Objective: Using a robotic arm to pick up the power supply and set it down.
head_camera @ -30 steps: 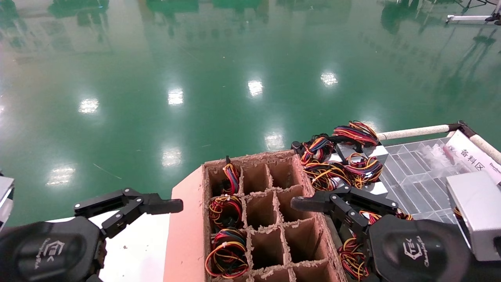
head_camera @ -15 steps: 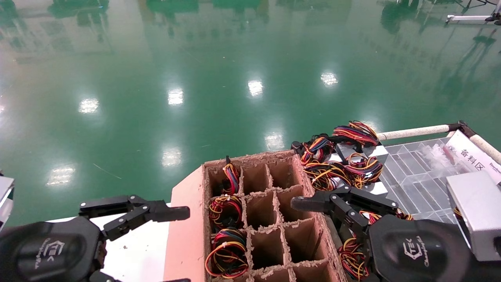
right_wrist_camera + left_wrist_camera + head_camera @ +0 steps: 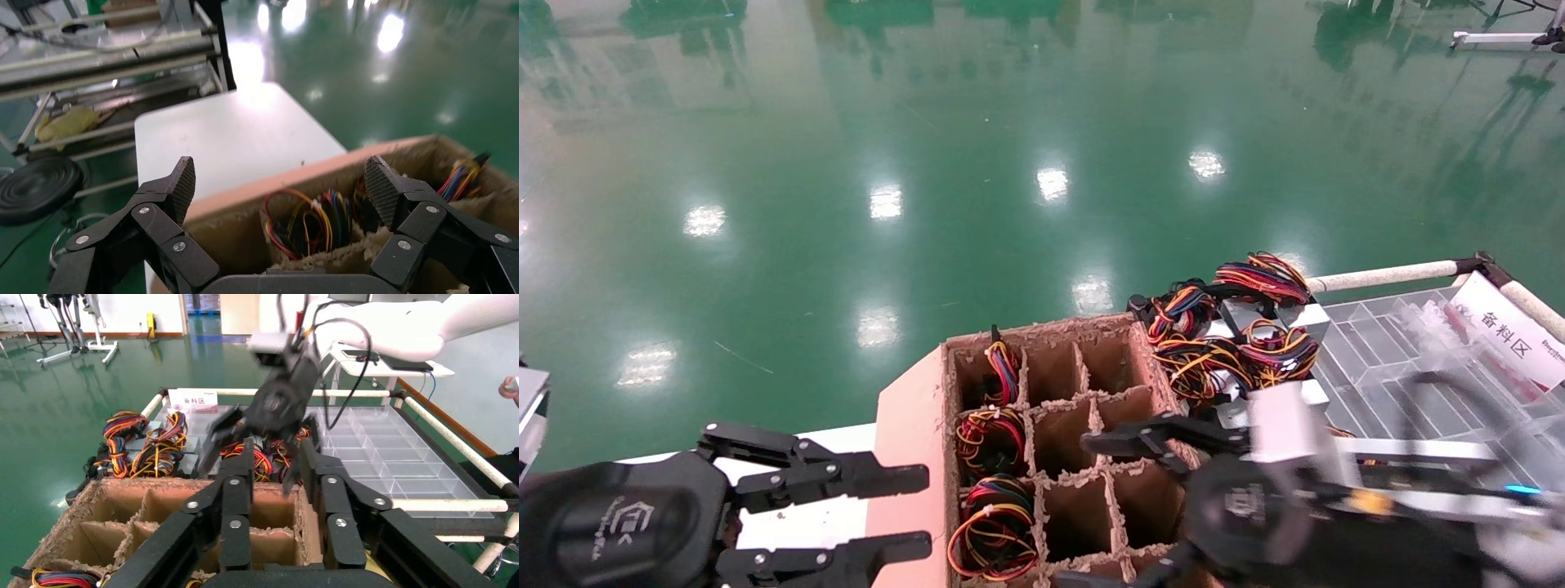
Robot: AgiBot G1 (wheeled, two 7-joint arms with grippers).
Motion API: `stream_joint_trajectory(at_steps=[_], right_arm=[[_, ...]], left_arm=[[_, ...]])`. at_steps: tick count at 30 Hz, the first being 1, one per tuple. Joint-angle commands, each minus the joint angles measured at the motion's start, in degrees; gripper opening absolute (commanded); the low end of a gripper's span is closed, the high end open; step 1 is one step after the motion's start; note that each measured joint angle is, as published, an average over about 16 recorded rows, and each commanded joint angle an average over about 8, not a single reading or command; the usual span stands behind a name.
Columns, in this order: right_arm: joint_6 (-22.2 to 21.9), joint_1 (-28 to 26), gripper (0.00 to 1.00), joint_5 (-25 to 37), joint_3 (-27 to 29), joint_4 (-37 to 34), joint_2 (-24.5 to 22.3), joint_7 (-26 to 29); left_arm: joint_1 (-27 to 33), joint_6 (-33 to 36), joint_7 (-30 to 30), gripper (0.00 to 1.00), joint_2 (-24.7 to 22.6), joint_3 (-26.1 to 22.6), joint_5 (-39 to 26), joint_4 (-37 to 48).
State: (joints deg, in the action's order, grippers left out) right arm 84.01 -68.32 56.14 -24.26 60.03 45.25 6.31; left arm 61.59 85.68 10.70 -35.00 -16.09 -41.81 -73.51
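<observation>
Right gripper (image 3: 1120, 506): fingers spread wide, empty, over the near-right cells of the cardboard divider box (image 3: 1083, 425).
Left gripper (image 3: 911, 514): fingers apart, empty, at the box's near-left.
Power supplies (image 3: 1238, 339): heaped at the box's far-right, wire bundles uppermost; long axes cannot be told.

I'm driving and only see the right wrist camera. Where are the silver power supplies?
Observer: In the head view, the power supplies lie piled by the far right corner of the cardboard box, with wires tangled over them.
Operator: Where's my other hand?
Observer: The left hand is open at the box's left side, above the white table.
Operator: Any box holes free?
Observer: The middle and right columns look empty. Only the left column holds wire bundles.
</observation>
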Motion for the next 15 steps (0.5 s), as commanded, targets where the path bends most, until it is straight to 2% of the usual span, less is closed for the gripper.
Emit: stream_joint_trajectory(at_steps=[1, 9, 15], right_arm=[[0.32, -1.73, 1.0, 2.43, -1.67, -2.99, 2.46, -0.74], [2.8, -8.96, 1.0, 9.58, -6.5, -19.18, 10.91, -7.1], [2.85, -13.89, 1.0, 13.86, -9.08, -30.42, 16.35, -12.85]], left_arm=[[0.0, 0.0, -0.01, 0.0, 0.0, -0.01, 0.01, 0.0], [0.01, -0.01, -0.02, 0.0, 0.02, -0.04, 0.03, 0.01], [0.02, -0.02, -0.04, 0.0, 0.03, -0.07, 0.05, 0.01]])
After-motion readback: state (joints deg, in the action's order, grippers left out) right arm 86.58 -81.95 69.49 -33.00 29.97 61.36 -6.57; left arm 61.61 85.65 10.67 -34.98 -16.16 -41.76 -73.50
